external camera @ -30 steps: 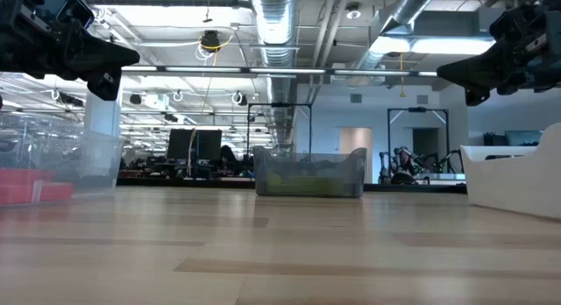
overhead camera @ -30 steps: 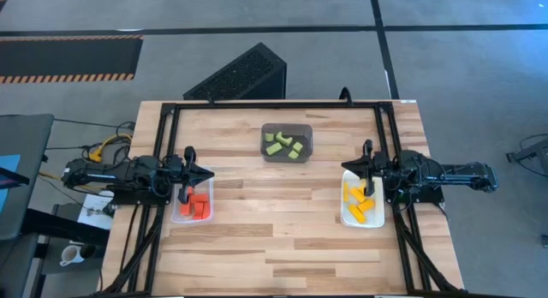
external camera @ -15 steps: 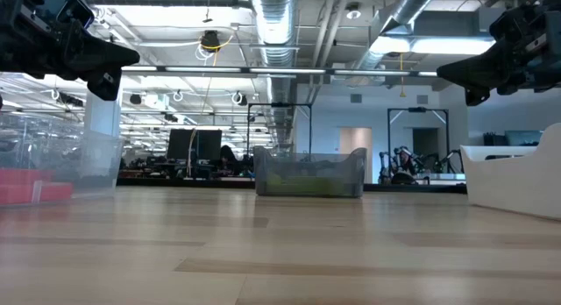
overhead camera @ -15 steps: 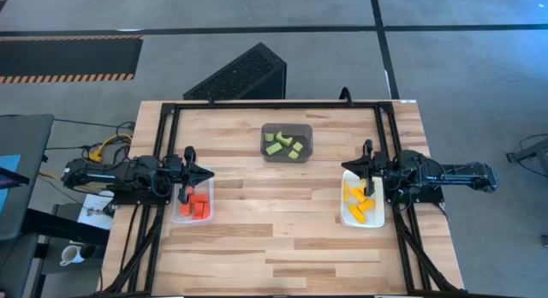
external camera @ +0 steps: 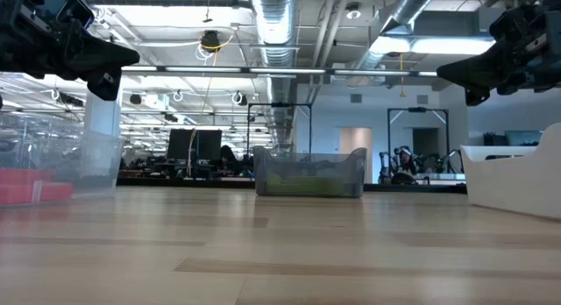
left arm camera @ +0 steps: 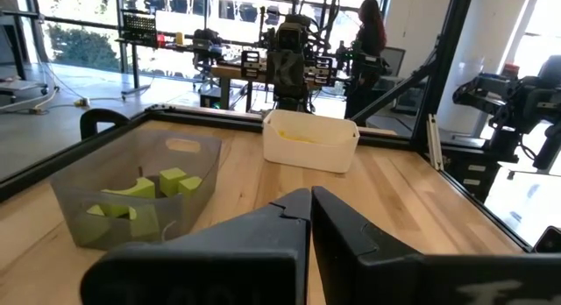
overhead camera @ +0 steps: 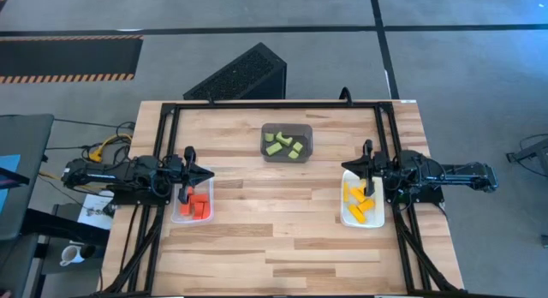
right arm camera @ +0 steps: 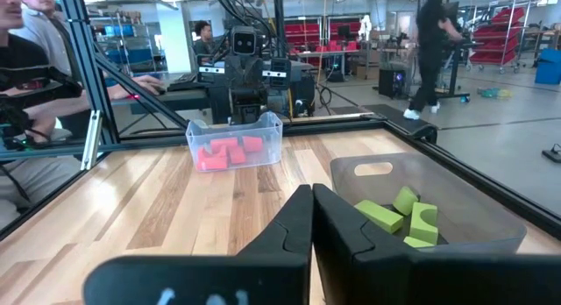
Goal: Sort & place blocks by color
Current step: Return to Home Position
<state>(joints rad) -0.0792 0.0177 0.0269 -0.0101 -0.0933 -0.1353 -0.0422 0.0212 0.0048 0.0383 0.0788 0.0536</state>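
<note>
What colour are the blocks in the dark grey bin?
Light green blocks; clearest in the high view.

Both arms level and raised; left gripper [overhead camera: 208,175] points inward, jaws pressed together, empty; right gripper [overhead camera: 345,169] faces it from opposite side, jaws together, empty.

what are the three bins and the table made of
Clear bin: likely glossy see-through plastic; red blocks show through. Grey bin: translucent smoky plastic, moulded handle slot. White bin: opaque smooth plastic. Table: light wood planks, visible grain.
</note>
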